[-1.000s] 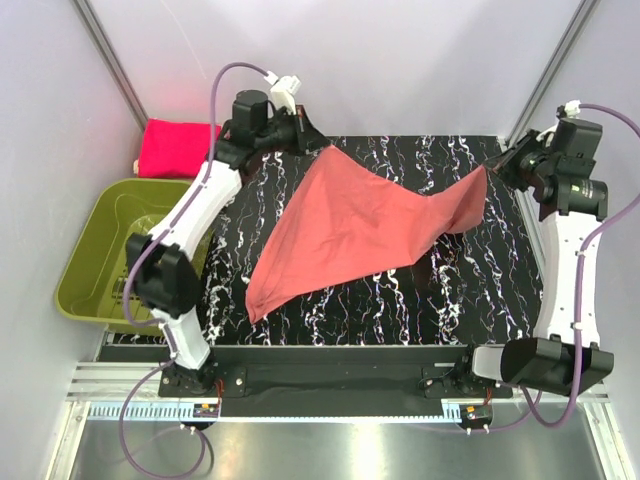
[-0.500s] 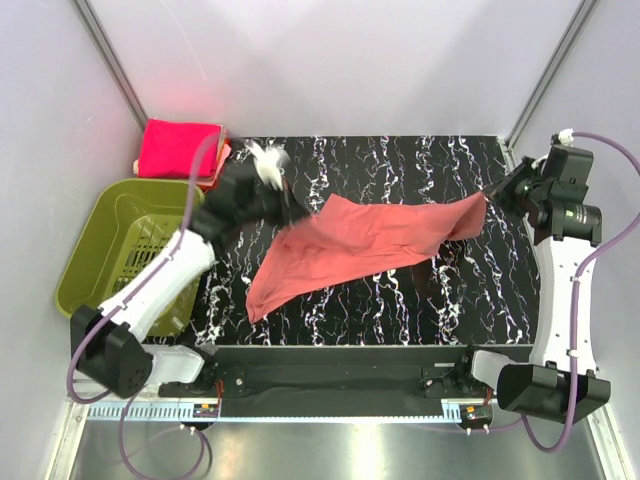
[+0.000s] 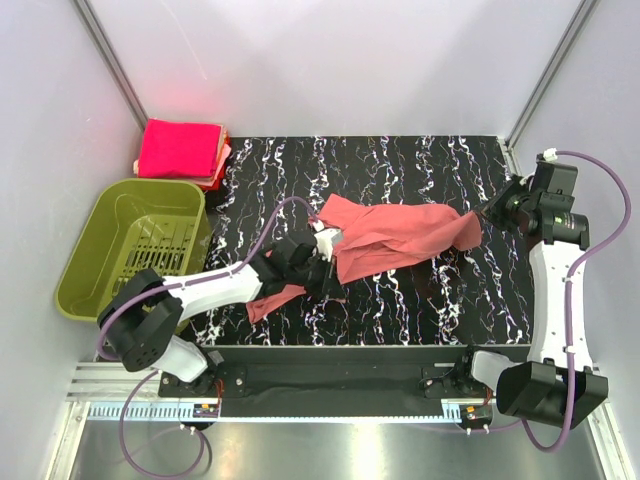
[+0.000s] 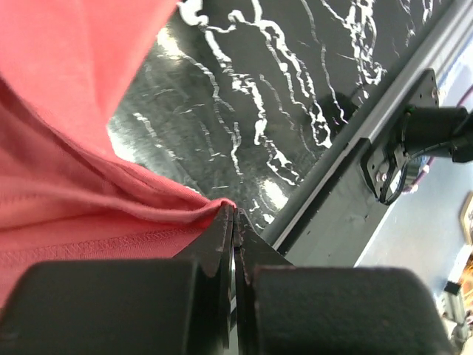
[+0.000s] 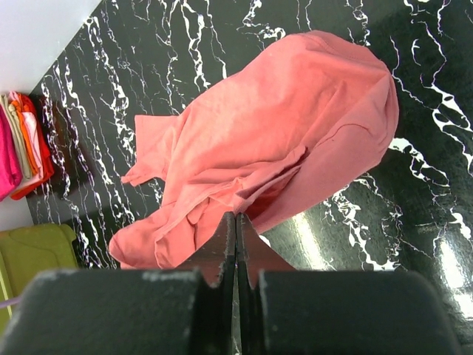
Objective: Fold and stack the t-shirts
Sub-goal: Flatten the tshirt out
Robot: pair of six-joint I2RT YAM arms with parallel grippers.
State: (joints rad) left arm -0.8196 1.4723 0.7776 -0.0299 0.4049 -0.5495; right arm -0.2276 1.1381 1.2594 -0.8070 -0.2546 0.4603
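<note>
A large salmon-coral t-shirt lies bunched across the middle of the black marbled table. My left gripper is shut on its left part, low over the table; the left wrist view shows the cloth pinched at the fingertips. My right gripper is shut on the shirt's right end; in the right wrist view the shirt hangs from the closed tips. Folded magenta-pink t-shirts are stacked at the back left, also showing in the right wrist view.
An olive-green plastic basket stands left of the table, its corner showing in the right wrist view. Grey walls close in the back and sides. The table's metal front rail runs along the near edge.
My left arm swung from the back left toward the front middle, dragging the shirt's corner with it. The shirt dropped from a raised spread sheet into a crumpled band. My right gripper moved slightly nearer.
</note>
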